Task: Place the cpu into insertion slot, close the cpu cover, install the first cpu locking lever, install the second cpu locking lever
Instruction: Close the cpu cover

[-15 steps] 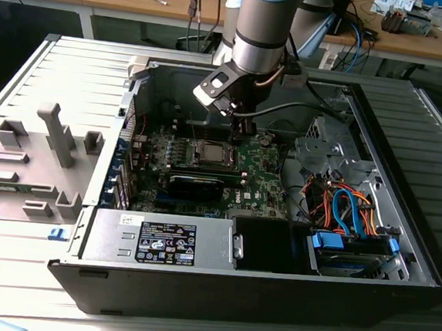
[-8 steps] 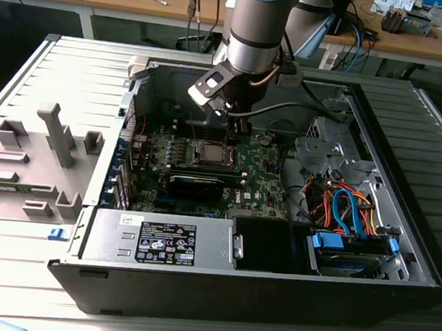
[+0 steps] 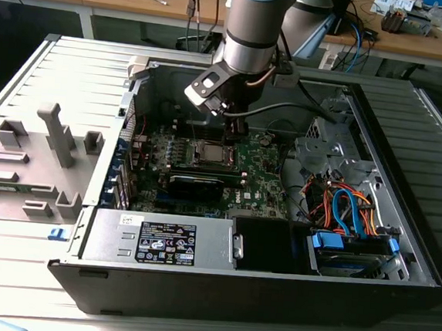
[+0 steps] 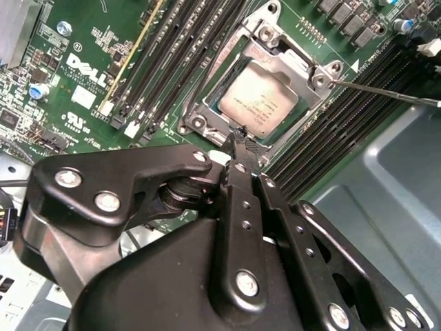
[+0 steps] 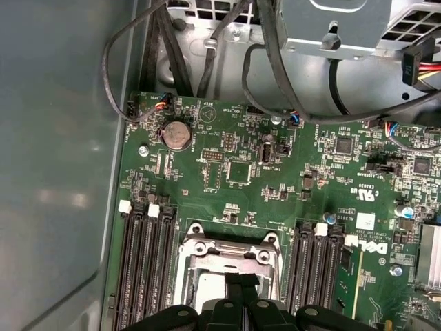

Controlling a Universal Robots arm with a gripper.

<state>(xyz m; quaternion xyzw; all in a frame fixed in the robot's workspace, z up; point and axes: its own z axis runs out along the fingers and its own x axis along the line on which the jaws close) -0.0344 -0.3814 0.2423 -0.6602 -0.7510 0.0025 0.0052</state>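
Down on the green board: the cpu lying flat in the insertion slot, framed by the lowered cpu cover. Right at the cover's near edge, the pincer — tips pinched narrow, with nothing visible between them. Off one corner, a thin wire lever standing free. Probably light, stiff and fragile underneath — safest taken by the chip's edges, never pressed on its face.

In the open computer case, the green motherboard carries a coin-cell battery and black memory slots. A silver power supply sits along one wall, orange and blue cables nearby.
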